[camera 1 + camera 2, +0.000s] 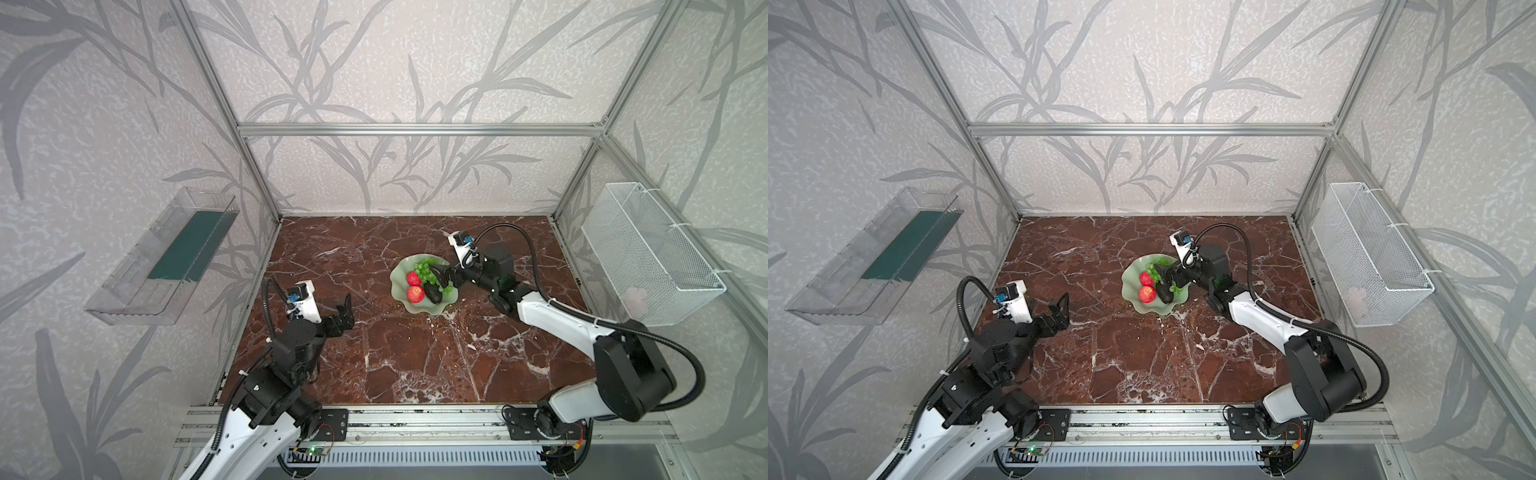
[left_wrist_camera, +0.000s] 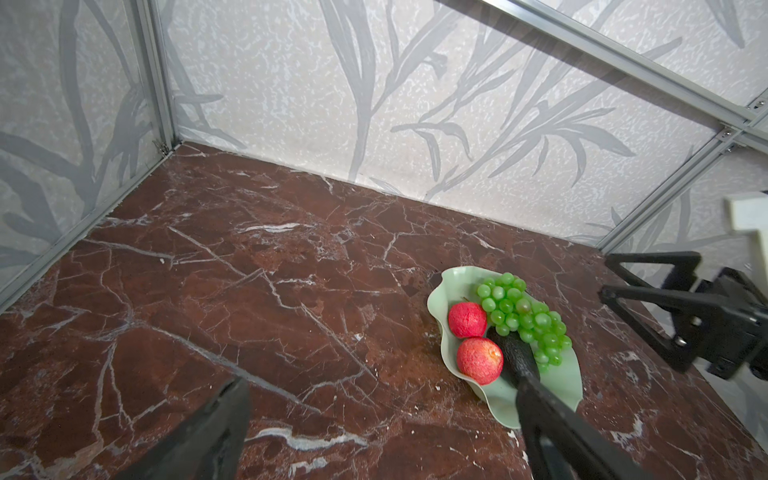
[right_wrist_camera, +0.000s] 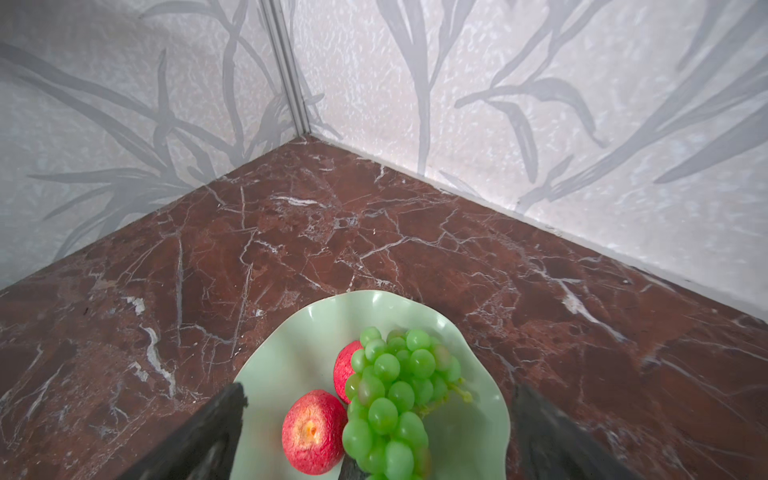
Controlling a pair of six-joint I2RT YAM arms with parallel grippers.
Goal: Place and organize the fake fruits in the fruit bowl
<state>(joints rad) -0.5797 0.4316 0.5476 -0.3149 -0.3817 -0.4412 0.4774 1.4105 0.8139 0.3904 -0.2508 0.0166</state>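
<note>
The pale green fruit bowl stands about at the middle of the marble table. In it lie two red apples, the green grapes and the dark avocado. My right gripper hangs open just over the bowl, its jaws on either side of the grapes without touching them. An apple lies beside the grapes. My left gripper is open and empty, left of the bowl.
A clear plastic tray hangs on the left wall. A white wire basket hangs on the right wall with something pale inside. Aluminium frame posts stand at the table corners. Bare marble stretches in front of the bowl.
</note>
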